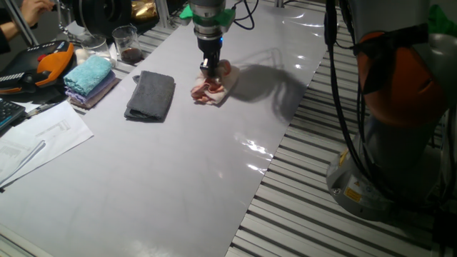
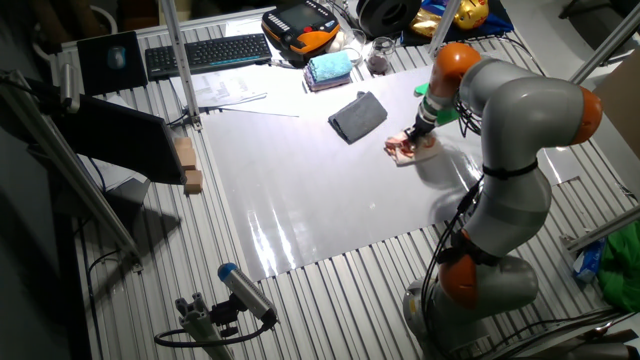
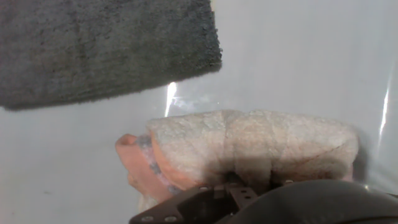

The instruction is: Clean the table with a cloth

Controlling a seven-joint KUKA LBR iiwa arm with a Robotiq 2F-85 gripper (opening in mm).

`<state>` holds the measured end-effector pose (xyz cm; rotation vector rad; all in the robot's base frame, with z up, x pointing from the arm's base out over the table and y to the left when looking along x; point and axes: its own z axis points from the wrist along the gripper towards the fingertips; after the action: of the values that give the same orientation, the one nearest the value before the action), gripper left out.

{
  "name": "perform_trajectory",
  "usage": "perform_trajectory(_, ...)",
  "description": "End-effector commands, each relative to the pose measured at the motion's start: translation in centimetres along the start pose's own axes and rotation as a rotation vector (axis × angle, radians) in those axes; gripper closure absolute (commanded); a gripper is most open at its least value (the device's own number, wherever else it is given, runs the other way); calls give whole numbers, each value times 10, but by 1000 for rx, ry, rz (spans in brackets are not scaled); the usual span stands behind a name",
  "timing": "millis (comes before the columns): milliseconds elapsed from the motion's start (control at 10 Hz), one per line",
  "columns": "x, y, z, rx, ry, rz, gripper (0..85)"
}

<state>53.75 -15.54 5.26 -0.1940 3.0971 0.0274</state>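
Note:
The pale pink and peach cloth (image 1: 212, 89) lies bunched on the glossy grey-white table (image 1: 178, 164). It also shows in the other fixed view (image 2: 409, 149) and fills the lower middle of the hand view (image 3: 249, 152). My gripper (image 1: 211, 69) points straight down into the cloth's top and presses on it; it also shows in the other fixed view (image 2: 420, 130). In the hand view the cloth bulges up against the gripper body, and the fingertips are buried in the fabric. The jaws look closed on the cloth.
A folded dark grey cloth (image 1: 151, 96) lies just left of the pink cloth. A teal-blue towel (image 1: 90, 74) sits on a stack further left, by a glass (image 1: 128, 44). Papers (image 1: 39, 139) lie at the left edge. Slatted metal bench top borders the grey-white surface on the right.

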Motion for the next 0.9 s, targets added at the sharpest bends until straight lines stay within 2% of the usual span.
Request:
perform_trajectory(0,2,4,2,-4,-2,10,850)
perform_trajectory(300,6,19,3,-9,-3,41,850)
perform_trajectory(600,2,36,0,0,1,77,850)
perform_trajectory(800,-2,50,4,-9,1,101,850)
